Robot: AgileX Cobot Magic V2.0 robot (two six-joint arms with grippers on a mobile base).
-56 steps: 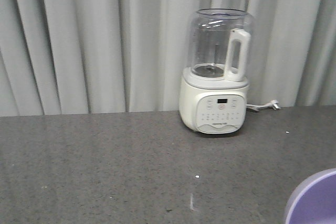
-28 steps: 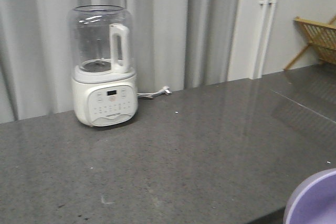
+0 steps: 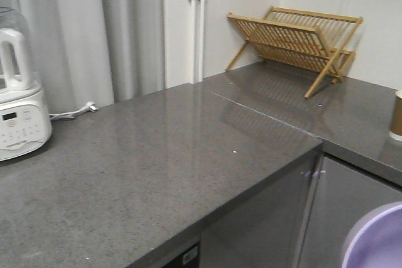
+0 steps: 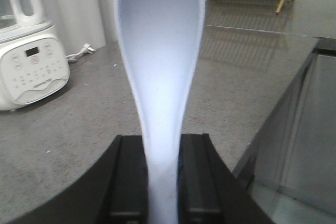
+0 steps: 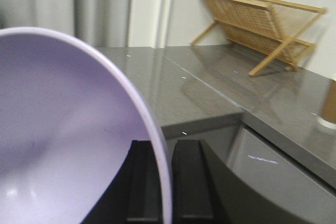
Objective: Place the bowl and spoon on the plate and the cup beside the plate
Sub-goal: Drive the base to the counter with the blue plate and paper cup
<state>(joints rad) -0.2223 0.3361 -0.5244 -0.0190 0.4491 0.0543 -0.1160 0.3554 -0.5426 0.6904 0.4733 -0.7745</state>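
Note:
My left gripper (image 4: pixel 161 145) is shut on the handle of the pale blue-white spoon (image 4: pixel 160 51), whose scoop points up and away above the grey counter. The lavender bowl (image 5: pixel 63 129) fills the left of the right wrist view, with my right gripper (image 5: pixel 163 150) shut on its rim, one finger inside and one outside. In the front view only the bowl's edge (image 3: pixel 377 240) shows at the bottom right corner. The brown paper cup (image 3: pixel 396 115) stands on the far right counter and also shows in the right wrist view (image 5: pixel 328 104). The plate is out of view.
A white blender (image 3: pixel 19 92) stands at the far left against the curtain, its cable (image 3: pixel 72 113) trailing right. A wooden dish rack (image 3: pixel 295 39) sits on the right counter by the wall. The near counter ends in an edge (image 3: pixel 264 180) above a grey cabinet front (image 3: pixel 352 211).
The front view has swung to the right: the blender slid from centre to the far left edge, and the dish rack, right counter and cup came into view. The bowl's edge stays at bottom right.

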